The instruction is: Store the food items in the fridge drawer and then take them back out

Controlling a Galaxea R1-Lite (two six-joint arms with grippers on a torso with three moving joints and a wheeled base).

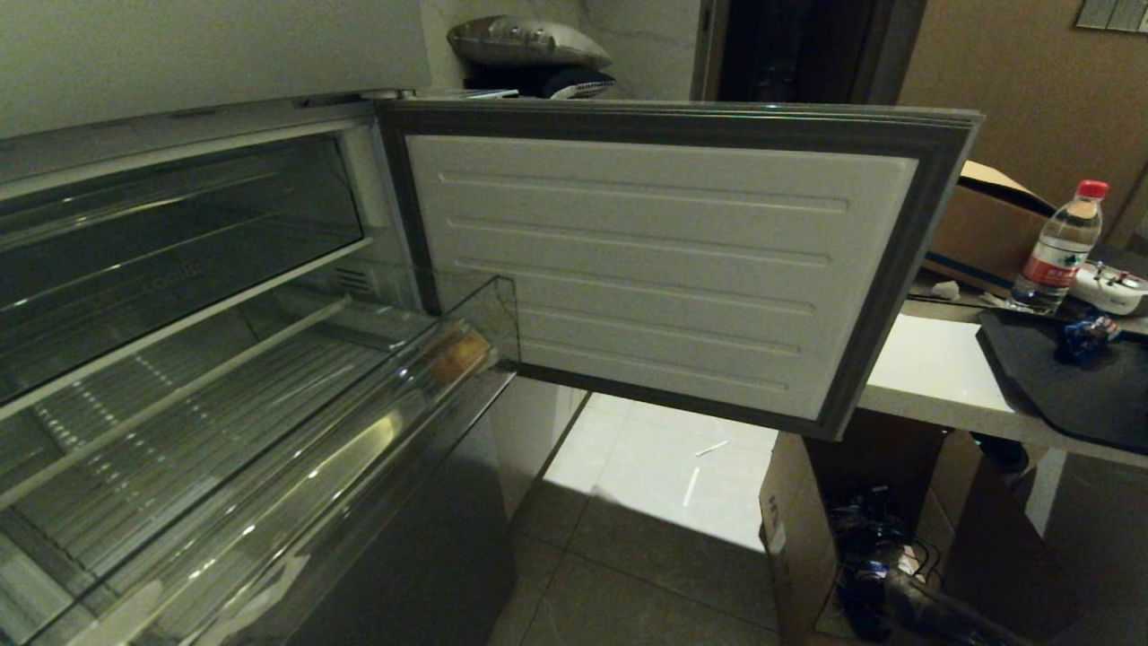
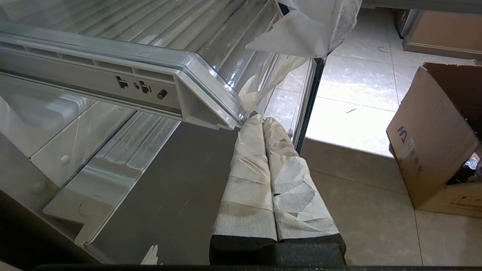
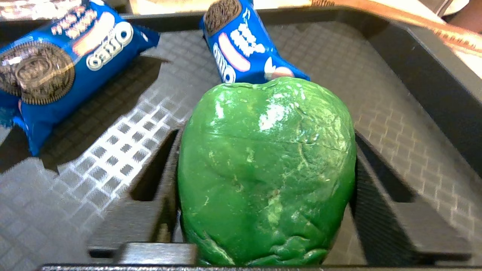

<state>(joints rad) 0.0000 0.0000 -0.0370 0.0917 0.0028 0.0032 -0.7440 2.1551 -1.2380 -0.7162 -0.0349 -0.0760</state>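
Fridge drawer (image 1: 269,467) pulled out; one orange-brown food item (image 1: 457,356) already inside at its front right corner, against the clear wall. Left gripper (image 2: 263,122) parked, fingers pressed together, just below the drawer's rim. Right gripper (image 3: 263,195) over the black tray (image 3: 395,52), jaws flanking a green pepper (image 3: 267,169), seemingly touching; two Oreo packs (image 3: 56,67) near the far edge. Storing barely underway; all removal remains.
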